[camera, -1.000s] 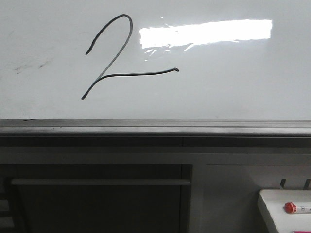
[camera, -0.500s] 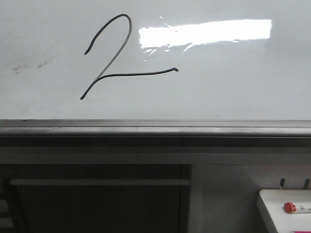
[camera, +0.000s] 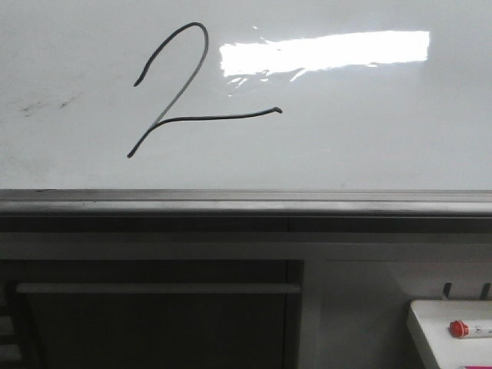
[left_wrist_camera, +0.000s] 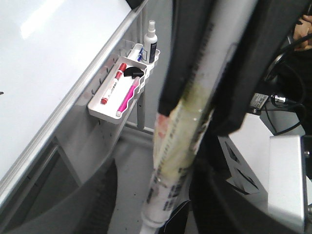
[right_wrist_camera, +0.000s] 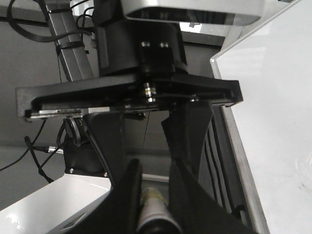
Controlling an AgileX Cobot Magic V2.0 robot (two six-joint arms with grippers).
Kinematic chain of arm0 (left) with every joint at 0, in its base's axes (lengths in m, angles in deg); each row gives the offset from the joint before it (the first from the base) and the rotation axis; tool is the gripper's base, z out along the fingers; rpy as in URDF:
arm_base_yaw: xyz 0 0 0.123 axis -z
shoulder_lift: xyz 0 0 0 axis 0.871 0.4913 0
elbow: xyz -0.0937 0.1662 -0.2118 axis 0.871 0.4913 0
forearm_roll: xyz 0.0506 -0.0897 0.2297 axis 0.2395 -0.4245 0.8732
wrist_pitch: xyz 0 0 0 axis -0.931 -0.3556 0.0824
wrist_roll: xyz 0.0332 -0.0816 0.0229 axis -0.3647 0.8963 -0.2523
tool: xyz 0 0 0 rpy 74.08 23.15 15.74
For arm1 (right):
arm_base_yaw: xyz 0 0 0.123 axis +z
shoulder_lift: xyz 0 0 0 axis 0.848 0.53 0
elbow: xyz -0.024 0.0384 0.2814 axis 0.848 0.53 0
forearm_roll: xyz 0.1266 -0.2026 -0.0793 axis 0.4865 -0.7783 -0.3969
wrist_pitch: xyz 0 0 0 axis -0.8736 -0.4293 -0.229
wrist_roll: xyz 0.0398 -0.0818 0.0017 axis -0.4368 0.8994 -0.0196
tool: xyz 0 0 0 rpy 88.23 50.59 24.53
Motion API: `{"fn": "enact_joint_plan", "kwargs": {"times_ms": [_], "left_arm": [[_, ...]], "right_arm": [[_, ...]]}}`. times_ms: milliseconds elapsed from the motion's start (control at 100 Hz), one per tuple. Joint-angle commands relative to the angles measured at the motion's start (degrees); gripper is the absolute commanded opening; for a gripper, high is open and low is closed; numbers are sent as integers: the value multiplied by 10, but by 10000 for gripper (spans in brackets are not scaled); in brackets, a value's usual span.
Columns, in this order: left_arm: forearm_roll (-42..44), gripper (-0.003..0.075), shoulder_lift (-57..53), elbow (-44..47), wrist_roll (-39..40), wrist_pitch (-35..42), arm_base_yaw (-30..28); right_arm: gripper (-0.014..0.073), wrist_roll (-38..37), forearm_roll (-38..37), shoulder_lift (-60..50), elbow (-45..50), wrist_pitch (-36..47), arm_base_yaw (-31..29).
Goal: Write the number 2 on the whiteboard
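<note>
A thin black number 2 (camera: 223, 117) is drawn on the left half of the whiteboard (camera: 369, 138), beside a bright glare. Neither gripper shows in the front view. In the left wrist view my left gripper (left_wrist_camera: 168, 190) is open around the end of a white marker (left_wrist_camera: 180, 136) wrapped in yellowish tape. My right gripper's black fingers (left_wrist_camera: 187, 63) press both its sides, and its narrow end sticks out past them. The whiteboard (left_wrist_camera: 44, 63) runs alongside. In the right wrist view my right gripper (right_wrist_camera: 153, 195) has two dark fingers close on a grey, yellow-ended marker (right_wrist_camera: 156, 217), with the whiteboard (right_wrist_camera: 282, 122) beside it.
A grey metal ledge (camera: 246, 206) runs under the board. A small white tray (camera: 438, 311) at the lower right holds a red-capped marker (camera: 470, 330). From the left wrist this tray (left_wrist_camera: 105, 114) also holds a pink marker (left_wrist_camera: 126, 97), with a spray bottle (left_wrist_camera: 151, 41) behind. A black gripper base (right_wrist_camera: 126, 92) fills the right wrist view.
</note>
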Motion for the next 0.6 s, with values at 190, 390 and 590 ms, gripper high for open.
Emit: {"fn": "enact_joint_plan", "kwargs": {"times_ms": [190,390,590], "left_arm": [[-19,300,6,-18,2,39,4],[-20,162,13,-18,10,36,4],[-22,81,23,-18,10,36,4]], "right_arm": [[-78,5,28,-9,-19,8,1],[-78,5,48,-9,-19,5,1],[-78,5,52,-9,-19,4,1]]}}
